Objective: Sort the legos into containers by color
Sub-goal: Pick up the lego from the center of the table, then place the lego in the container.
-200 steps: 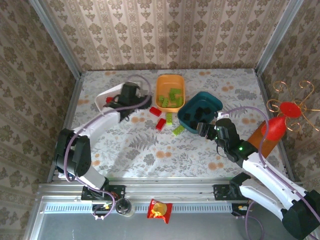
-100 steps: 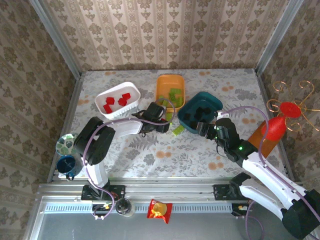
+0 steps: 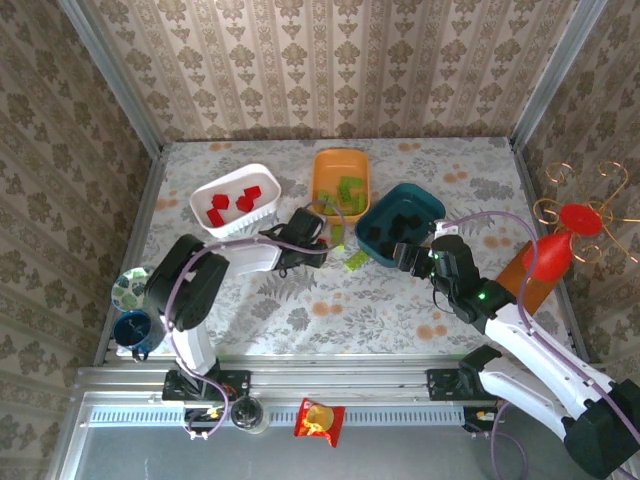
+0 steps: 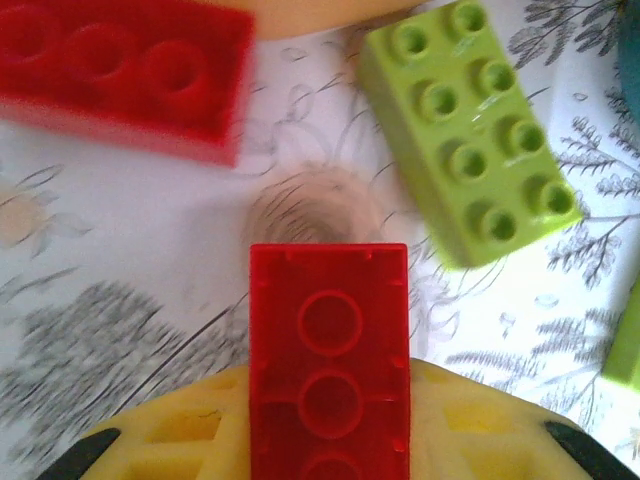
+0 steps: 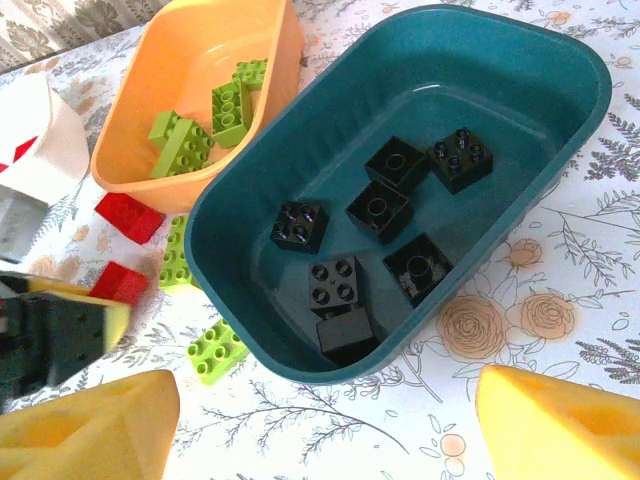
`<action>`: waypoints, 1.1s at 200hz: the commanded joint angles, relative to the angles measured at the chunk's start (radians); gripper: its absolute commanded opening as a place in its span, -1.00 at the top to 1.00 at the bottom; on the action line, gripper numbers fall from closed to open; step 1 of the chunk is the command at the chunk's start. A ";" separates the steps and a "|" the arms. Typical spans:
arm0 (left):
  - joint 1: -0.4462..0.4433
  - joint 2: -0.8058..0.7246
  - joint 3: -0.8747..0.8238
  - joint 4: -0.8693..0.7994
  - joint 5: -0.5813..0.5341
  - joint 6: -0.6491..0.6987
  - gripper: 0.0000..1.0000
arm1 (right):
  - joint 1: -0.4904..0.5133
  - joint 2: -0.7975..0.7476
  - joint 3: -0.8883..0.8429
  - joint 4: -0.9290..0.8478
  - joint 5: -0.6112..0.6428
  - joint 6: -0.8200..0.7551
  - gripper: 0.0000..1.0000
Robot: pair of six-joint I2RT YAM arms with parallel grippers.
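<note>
Currently, left tool [image 3: 303,244] pinches a red lego [image 4: 328,380] low over the worktop [image 3: 330,300], beside a lime lego [image 4: 468,135]; next move, judged: carry it to the white tub [image 3: 232,228]. Right tool [image 5: 325,415] spread near the teal tub [image 5: 520,80]

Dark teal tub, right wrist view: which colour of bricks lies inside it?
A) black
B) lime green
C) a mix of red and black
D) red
A: every brick in the dark teal tub is black, such as this black brick, while the lime green bricks lie in the orange tub beside it.
</note>
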 commanded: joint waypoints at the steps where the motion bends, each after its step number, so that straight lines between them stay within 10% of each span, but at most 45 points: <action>1: 0.046 -0.156 -0.046 -0.005 -0.022 -0.024 0.43 | 0.004 -0.005 0.032 -0.009 0.008 0.012 -0.59; 42: 0.257 -0.265 -0.018 -0.026 -0.031 -0.008 0.43 | 0.005 0.021 0.027 0.018 -0.004 0.019 -0.59; 99: 0.496 0.008 0.253 -0.035 0.050 -0.040 0.37 | 0.006 0.044 0.025 0.019 -0.011 0.024 -0.59; 139: 0.520 0.086 0.360 -0.074 0.081 -0.068 -0.31 | 0.008 0.040 0.031 0.006 -0.019 0.016 -0.61; 220: 0.303 -0.255 0.139 0.010 0.093 -0.051 -0.48 | 0.215 0.280 0.085 0.149 0.029 0.042 -0.59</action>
